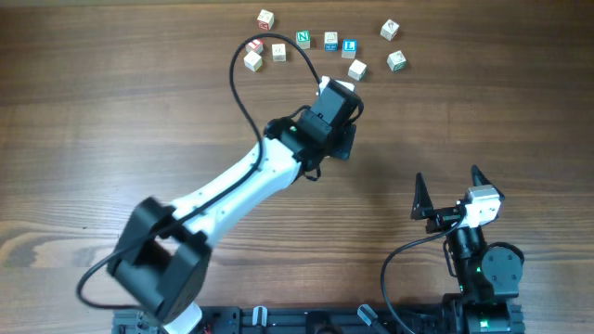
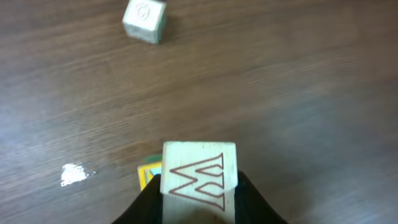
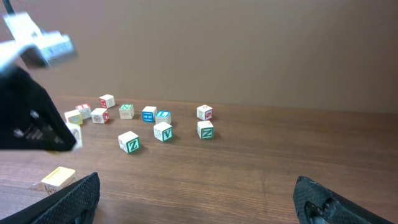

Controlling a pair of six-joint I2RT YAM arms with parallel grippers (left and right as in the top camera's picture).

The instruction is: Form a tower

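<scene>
A wooden cube (image 2: 199, 174) with a red letter is being clamped by the left end effector (image 2: 199, 205) over the far middle of the desk (image 1: 139, 111), just above a yellow-edged cube (image 2: 149, 175). The right end effector (image 1: 448, 178) is being held apart at the near right.

Soft, even light, faint shadows; wrist views slightly blurred up close.

Pale cube (image 2: 199, 171), red outlined letter; table (image 2: 280, 74) dark brown woodgrain.
</scene>
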